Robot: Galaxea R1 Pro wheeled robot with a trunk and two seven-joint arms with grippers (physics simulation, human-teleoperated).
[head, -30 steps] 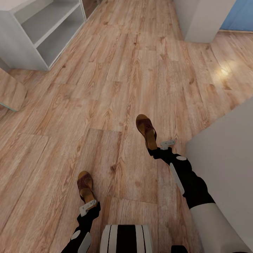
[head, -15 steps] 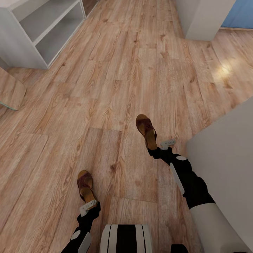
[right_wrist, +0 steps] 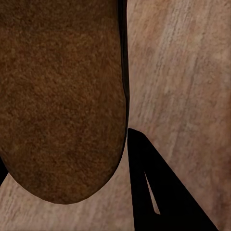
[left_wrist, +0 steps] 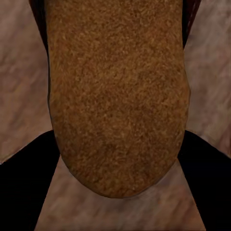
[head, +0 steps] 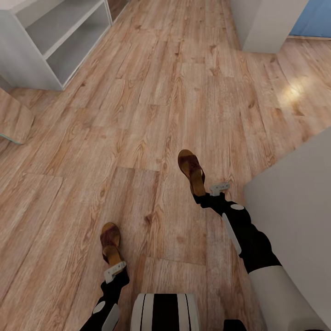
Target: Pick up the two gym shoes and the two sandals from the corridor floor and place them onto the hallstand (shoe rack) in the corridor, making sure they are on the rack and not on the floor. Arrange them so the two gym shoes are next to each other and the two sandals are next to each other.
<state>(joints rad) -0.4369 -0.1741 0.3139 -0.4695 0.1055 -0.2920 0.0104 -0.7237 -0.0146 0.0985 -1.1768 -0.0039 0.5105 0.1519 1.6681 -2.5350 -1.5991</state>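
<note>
Each of my grippers carries one brown sandal by its heel end over the corridor floor (head: 151,105). The left gripper (head: 114,263) is shut on a sandal (head: 111,241) low in the head view; its tan footbed (left_wrist: 115,96) sits between dark fingers (left_wrist: 24,187) in the left wrist view. The right gripper (head: 201,193) is shut on the other sandal (head: 191,169), whose footbed (right_wrist: 57,96) lies beside one dark finger (right_wrist: 154,192). The light-grey hallstand (head: 23,59) stands at the far left, its two shelves bare. The gym shoes are out of view.
A white wall face (head: 294,197) runs close along my right arm. A white pillar (head: 266,23) and a blue panel (head: 312,18) stand at the back right. A tilted panel reflecting the floor (head: 14,119) leans at the left edge.
The whole view has shifted a little, so the hallstand sits slightly further left. Both sandals stay in the grippers as before.
</note>
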